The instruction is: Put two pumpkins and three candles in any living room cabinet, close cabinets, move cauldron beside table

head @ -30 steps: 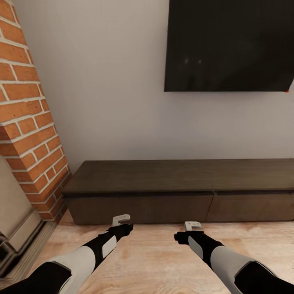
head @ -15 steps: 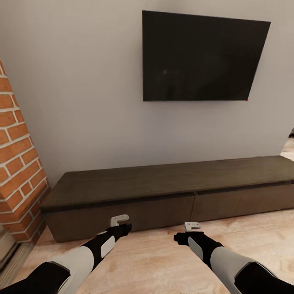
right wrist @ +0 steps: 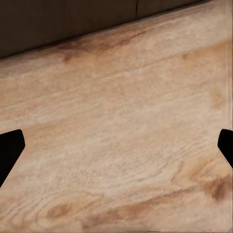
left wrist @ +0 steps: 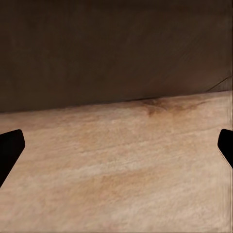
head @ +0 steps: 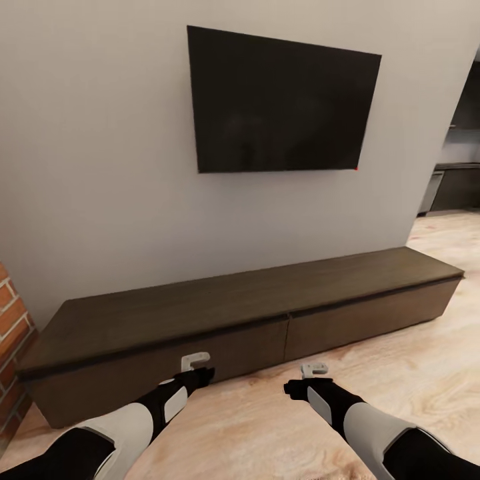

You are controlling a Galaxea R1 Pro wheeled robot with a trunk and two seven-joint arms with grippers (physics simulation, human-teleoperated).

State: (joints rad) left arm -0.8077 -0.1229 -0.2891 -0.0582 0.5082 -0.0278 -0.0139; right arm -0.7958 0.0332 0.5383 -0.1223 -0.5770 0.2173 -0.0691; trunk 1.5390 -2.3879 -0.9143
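View swung right: long dark-wood cabinet [head: 253,313].

Matt dark wood against pale grained planks

The cabinet [head: 240,313] is dark brown wood with a matt, faintly grained top and fronts. The floor [head: 413,393] is light wood plank with visible knots. The TV [head: 280,103] screen looks smooth, slightly glossy black; the wall [head: 93,167] is plain matt grey.

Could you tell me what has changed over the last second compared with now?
The camera has swung to the robot's right: the brick fireplace has slid almost out at the left, while the TV and cabinet shifted left and a doorway came in at the right. Nothing was grasped or released. Both arms hold the same pose, left gripper and right gripper open and empty.
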